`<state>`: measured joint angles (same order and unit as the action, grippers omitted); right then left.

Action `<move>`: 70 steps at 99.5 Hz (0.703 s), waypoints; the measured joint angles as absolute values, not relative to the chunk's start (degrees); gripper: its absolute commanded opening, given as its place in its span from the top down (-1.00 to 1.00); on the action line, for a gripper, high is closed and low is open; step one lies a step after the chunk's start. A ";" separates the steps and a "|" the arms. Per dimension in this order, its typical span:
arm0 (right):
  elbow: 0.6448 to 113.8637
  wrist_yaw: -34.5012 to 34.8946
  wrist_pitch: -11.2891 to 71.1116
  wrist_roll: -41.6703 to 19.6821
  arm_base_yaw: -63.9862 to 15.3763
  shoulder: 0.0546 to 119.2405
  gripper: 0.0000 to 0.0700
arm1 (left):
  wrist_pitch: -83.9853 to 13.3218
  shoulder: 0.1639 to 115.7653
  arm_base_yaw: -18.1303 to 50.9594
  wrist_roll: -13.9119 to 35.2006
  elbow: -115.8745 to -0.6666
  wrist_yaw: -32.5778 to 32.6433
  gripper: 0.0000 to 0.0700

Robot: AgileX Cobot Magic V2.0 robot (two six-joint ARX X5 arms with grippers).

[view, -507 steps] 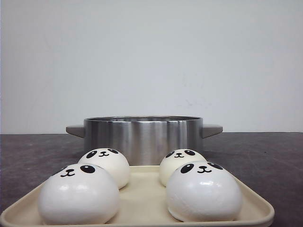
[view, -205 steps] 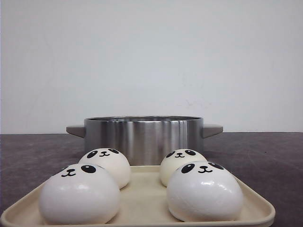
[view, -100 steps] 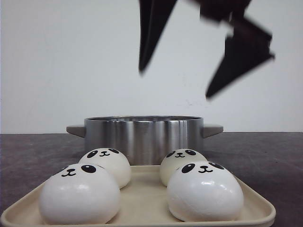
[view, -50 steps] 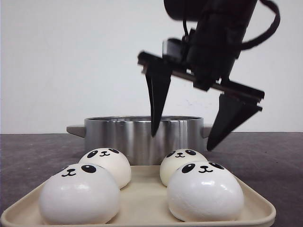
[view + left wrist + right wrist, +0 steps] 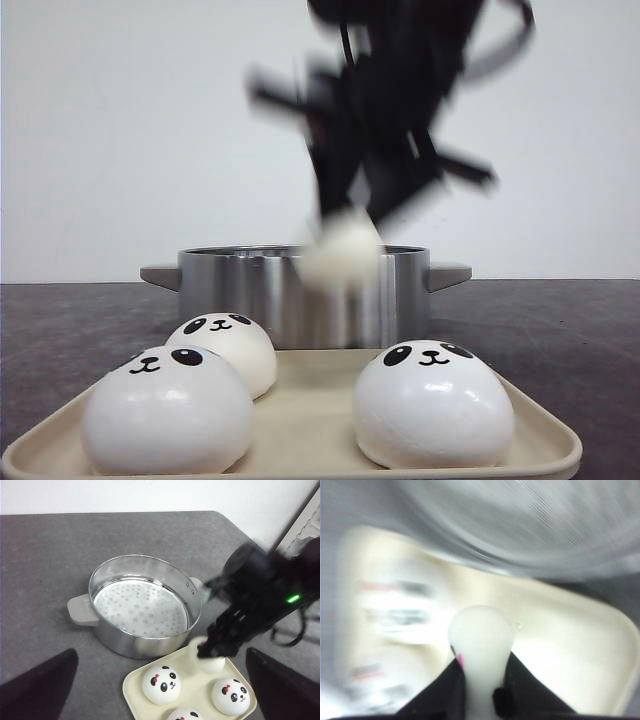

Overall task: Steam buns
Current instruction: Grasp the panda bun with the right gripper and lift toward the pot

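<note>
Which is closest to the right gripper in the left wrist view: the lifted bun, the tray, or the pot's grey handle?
1. Lifted bun, squeezed in the right gripper.
2. Tray, just under it.
3. Grey handle, on the pot's far side.

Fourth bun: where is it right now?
The lifted bun is in the air, squeezed in the right gripper, above the tray's far right corner, in front of the steel pot; three buns remain on the tray.

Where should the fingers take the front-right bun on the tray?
Across the widest part of the front-right bun, coming straight down. It is a smooth upright dome, so a high pinch would likely slip; open tray on its left and the low rim on its right leave finger room.
</note>
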<state>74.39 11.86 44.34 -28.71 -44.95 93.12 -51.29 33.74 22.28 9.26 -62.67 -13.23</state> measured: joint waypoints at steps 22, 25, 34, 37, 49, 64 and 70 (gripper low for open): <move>88.95 4.86 44.95 -21.28 -46.46 88.53 1.00 | -51.29 33.74 22.28 8.51 -62.67 -11.94 -1.00; 90.43 2.92 44.66 -19.88 -45.98 88.66 1.00 | -51.29 33.74 22.28 8.51 -62.67 -11.94 -1.00; 94.39 1.93 42.92 -16.01 -43.07 89.80 1.00 | -51.29 33.74 22.28 8.49 -62.67 -11.90 -1.00; 95.66 2.42 42.41 -15.05 -41.91 90.50 1.00 | -51.29 33.74 22.28 8.49 -62.67 -11.81 -1.00; 100.18 3.18 42.54 -13.06 -37.26 94.89 1.00 | -51.29 33.74 22.28 8.23 -62.67 -11.73 -1.00; 103.22 6.76 44.07 -12.19 -32.71 102.26 1.00 | -51.29 33.80 22.28 7.88 -62.67 -11.49 -1.00; 103.46 7.09 44.29 -11.90 -31.86 105.01 1.00 | -51.29 33.87 22.28 7.84 -62.67 -10.74 -1.00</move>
<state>103.46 7.09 44.29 -11.90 -31.86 105.01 -51.29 33.87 22.28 7.84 -62.67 -10.74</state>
